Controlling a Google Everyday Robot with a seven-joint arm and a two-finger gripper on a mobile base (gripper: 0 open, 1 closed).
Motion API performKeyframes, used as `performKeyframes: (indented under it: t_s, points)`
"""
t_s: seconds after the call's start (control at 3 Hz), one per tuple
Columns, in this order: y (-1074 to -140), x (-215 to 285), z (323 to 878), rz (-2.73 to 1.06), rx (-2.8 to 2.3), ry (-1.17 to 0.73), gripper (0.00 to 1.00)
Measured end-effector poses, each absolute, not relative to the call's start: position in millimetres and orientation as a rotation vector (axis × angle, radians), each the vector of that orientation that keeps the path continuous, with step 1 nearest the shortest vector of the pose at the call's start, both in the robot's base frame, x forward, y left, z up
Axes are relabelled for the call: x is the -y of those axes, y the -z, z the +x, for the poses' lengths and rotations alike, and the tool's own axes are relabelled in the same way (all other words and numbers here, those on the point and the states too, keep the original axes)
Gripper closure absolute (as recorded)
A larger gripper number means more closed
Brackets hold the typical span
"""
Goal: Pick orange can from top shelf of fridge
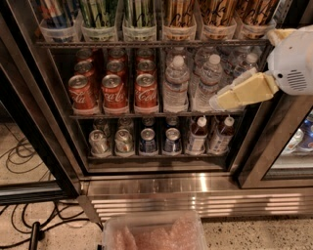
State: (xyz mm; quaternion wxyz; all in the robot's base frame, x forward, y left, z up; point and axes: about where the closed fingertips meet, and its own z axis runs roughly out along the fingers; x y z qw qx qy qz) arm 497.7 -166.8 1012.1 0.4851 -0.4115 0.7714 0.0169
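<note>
Orange cans [178, 12] with dark streaks stand in clear tubs on the top shelf [146, 44] of the fridge [195, 188]; more of them stand to the right [217, 12]. Only their lower parts show, as the frame's top edge cuts them off. Green-and-white striped cans [100, 12] stand in the tubs to their left. My gripper [239, 93], cream-coloured on a white arm [293, 63], is at the right, in front of the water bottles on the middle shelf. It is below the top shelf and right of the orange cans, and holds nothing that I can see.
Red cola cans [115, 90] and water bottles [176, 83] fill the middle shelf. Small cans [124, 141] and bottles [198, 134] stand on the bottom shelf. A clear plastic bin [151, 234] sits on the floor in front. Cables [24, 156] lie at the left. A dark door frame [274, 136] stands at the right.
</note>
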Motion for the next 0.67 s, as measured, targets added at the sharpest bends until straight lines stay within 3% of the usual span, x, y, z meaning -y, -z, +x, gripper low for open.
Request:
performKeyframes:
  t_s: [0.67]
  points:
    - [-1031,146,527,-0.696,-1.746,-0.106,0.0]
